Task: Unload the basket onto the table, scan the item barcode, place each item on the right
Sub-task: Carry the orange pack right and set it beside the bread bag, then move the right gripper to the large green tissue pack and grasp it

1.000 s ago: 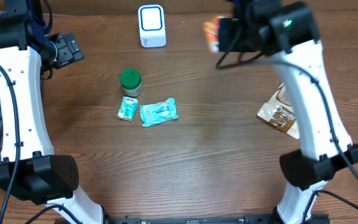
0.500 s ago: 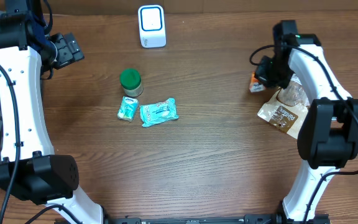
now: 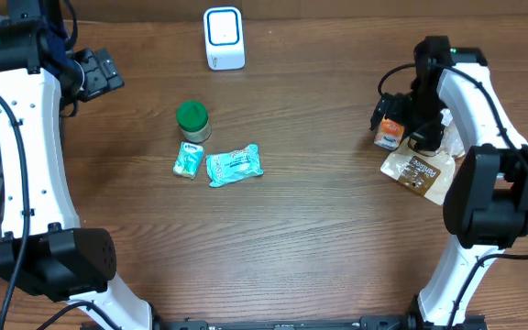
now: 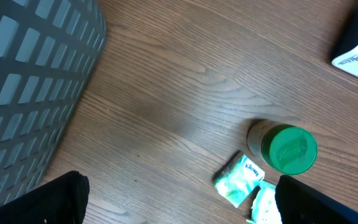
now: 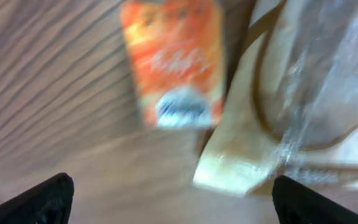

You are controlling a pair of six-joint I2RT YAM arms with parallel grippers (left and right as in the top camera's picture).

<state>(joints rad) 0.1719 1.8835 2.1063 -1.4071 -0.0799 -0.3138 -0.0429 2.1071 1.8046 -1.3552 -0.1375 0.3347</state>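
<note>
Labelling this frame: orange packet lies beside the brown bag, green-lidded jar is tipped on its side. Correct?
Not quite. The green-lidded jar stands upright, lid up, as the left wrist view shows. The orange packet does lie beside the brown bag.

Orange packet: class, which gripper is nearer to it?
Right. The right gripper is right by the orange packet; the left gripper is far off at the opposite side.

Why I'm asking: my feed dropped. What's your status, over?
Left gripper open, empty. Right gripper open over orange packet. Packet lies on table, beside brown bag. Nothing blocking scanner.
</note>
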